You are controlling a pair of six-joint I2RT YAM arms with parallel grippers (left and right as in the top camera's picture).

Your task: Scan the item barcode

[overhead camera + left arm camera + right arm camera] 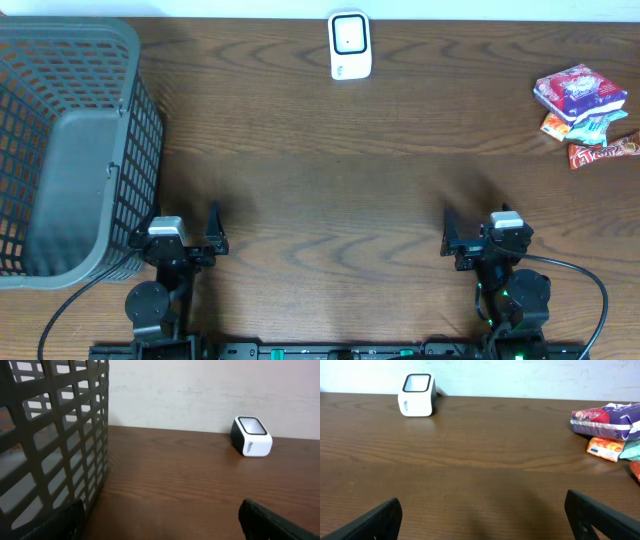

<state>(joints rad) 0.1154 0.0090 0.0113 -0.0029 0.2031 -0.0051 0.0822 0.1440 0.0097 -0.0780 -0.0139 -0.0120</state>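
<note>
The white barcode scanner stands at the table's far edge, also seen in the left wrist view and the right wrist view. The items are a small pile of snack packets at the far right: a purple packet, an orange one and a red bar. My left gripper and my right gripper hover near the front edge, both open and holding nothing, far from the packets.
A large dark grey mesh basket fills the left side, right beside my left gripper. The brown wooden table stretches between the grippers and the scanner.
</note>
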